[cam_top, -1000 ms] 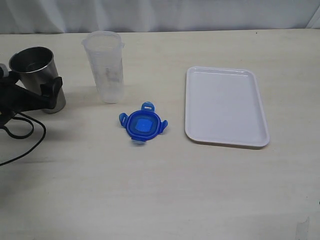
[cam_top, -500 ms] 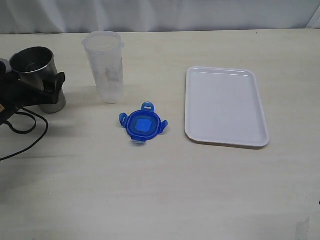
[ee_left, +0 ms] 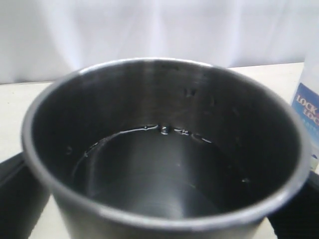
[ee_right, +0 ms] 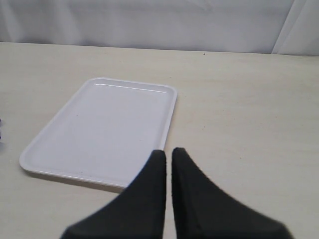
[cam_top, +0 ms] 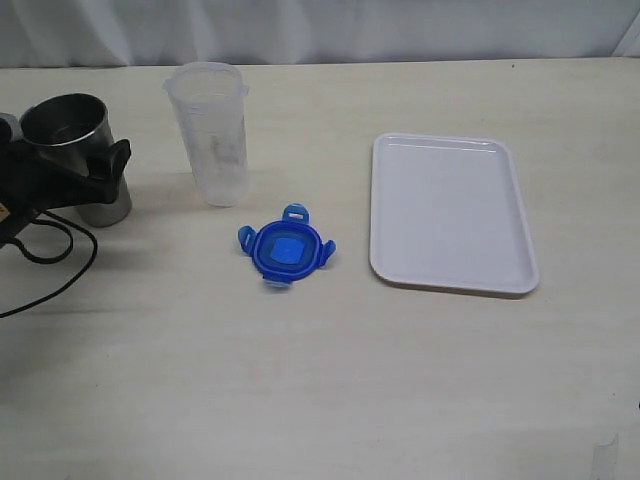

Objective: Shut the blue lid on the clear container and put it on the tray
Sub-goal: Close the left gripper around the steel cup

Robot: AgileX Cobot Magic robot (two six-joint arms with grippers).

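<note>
Black left pincer (cam_top: 78,160) straddles the steel cup (cam_top: 60,118), jaws wide.

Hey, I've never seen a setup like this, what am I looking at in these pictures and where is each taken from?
This is a robot with two arms, each ending in an end effector, a two-fingered clamp. One picture shows the whole table from a camera off the arms; the other two come from cameras on the wrists. On the table stand a metal cup and a clear container without its cover. A blue lid lies flat near it, and an empty white tray lies further right. The left end effector is open, its fingers either side of the cup, and its camera looks into that cup. The right end effector is shut, holds nothing, and points toward the tray.
</note>
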